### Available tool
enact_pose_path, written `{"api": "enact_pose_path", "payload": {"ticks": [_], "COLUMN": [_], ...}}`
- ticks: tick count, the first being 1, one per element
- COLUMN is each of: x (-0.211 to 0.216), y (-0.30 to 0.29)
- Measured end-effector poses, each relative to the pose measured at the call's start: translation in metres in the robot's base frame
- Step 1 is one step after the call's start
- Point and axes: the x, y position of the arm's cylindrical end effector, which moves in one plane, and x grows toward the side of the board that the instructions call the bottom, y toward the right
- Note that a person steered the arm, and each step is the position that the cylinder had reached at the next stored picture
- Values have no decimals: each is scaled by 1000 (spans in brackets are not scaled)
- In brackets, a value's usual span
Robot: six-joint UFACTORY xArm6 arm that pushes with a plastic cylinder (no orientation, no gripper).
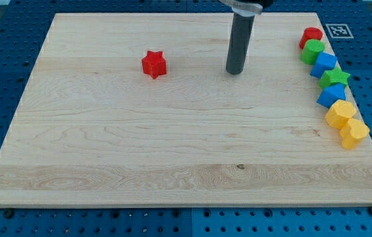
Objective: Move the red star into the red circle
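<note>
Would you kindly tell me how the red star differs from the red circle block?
The red star has points; the red circle is rounded. The red star sits alone toward the view's left of my tip; the red circle heads the row along the view's right edge, touching the green block. Both are red.

Red star: small, chunky block, bright red, lying flat on the wooden board in its upper left-centre area, alone, nothing touching it. Points blunt; one faces the view's top.

Red circle: red rounded block at the board's upper right edge, well apart from the star. Its lower side is partly hidden, so its full outline cannot be made out.
</note>
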Motion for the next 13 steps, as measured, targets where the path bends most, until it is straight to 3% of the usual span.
{"api": "enact_pose_path", "payload": {"ticks": [1, 4, 6, 7, 13], "x": [21, 50, 24, -4, -14], "y": [-5, -113, -176, -187, -162]}}
